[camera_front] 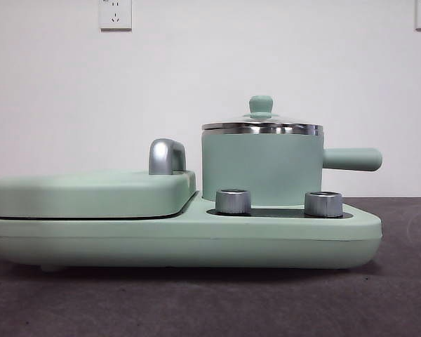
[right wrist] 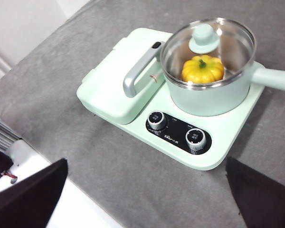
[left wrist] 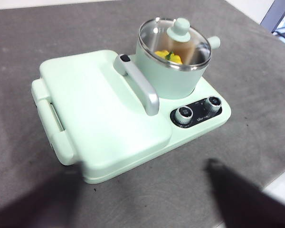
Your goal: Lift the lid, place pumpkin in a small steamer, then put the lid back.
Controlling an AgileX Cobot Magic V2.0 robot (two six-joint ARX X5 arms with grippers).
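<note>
We find the lid (right wrist: 206, 40) seated on the small steamer (right wrist: 213, 95), the pumpkin (right wrist: 203, 69) inside; both end effectors spread, clear of everything.

Front view looks level at the small steamer (camera_front: 262, 167), close; both wrist views look down on it from opposite sides.
</note>
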